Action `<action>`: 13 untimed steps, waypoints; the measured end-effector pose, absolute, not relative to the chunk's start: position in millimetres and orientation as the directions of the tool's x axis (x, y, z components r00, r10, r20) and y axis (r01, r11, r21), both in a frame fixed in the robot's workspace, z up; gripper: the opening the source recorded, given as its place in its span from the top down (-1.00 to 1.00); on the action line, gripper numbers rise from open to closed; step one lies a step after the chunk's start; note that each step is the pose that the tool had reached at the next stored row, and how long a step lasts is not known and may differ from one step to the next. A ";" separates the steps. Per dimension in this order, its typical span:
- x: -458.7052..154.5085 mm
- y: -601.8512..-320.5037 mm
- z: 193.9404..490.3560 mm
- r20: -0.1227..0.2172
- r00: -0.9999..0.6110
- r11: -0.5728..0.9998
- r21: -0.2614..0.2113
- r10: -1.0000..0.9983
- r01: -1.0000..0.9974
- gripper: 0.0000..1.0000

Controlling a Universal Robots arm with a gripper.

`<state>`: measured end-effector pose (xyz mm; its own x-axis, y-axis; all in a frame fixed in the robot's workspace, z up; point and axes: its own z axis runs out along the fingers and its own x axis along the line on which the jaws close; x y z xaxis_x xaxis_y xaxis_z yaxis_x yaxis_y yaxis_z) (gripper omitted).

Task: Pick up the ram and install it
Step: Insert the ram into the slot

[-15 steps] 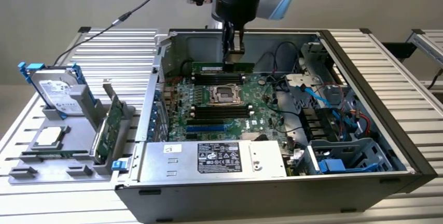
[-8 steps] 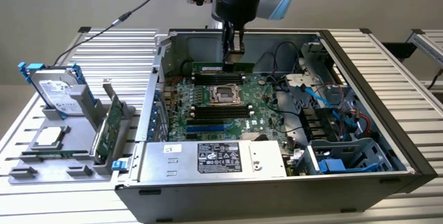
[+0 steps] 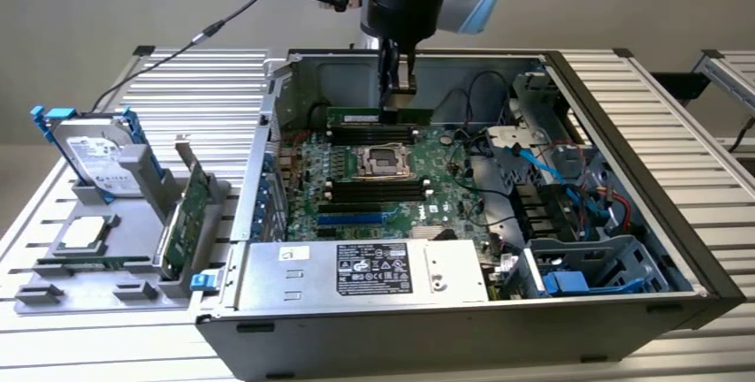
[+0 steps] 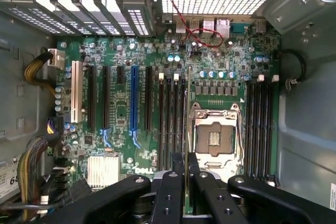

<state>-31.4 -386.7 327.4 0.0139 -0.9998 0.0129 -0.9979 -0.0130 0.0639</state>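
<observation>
The ram [image 3: 354,117] is a narrow green stick, held level on its long edge inside the open computer case [image 3: 625,179]. My gripper [image 3: 399,90] reaches down from above and is shut on the stick near its middle. The stick is low over the motherboard [image 3: 354,210], above the dark memory slots [image 3: 360,137] on the far side of the CPU socket [image 3: 384,159]. In the wrist view the ram [image 4: 189,108] appears edge-on as a thin line running out from my gripper [image 4: 187,174], between the memory slots [image 4: 170,119] and the CPU socket [image 4: 215,135]. Whether it touches a slot I cannot tell.
A grey tray [image 3: 71,289] at the exterior view's left holds a hard drive [image 3: 92,156], a green expansion card [image 3: 189,214] and a CPU [image 3: 85,233]. In the case, the power supply [image 3: 366,271] lies along the near side. Cables [image 3: 531,148] and a drive cage [image 3: 590,267] crowd the exterior view's right.
</observation>
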 end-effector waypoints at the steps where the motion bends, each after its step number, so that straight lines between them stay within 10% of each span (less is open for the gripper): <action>1: -31.5 -387.4 325.6 0.013 0.014 -0.013 0.064 -1.000 -0.998 0.73; 13: -31.5 -402.0 303.9 0.013 0.014 -0.013 0.064 -1.000 -0.998 0.73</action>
<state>-31.5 -402.0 303.9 0.0137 -0.9998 0.0129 -0.9979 -0.0128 0.0639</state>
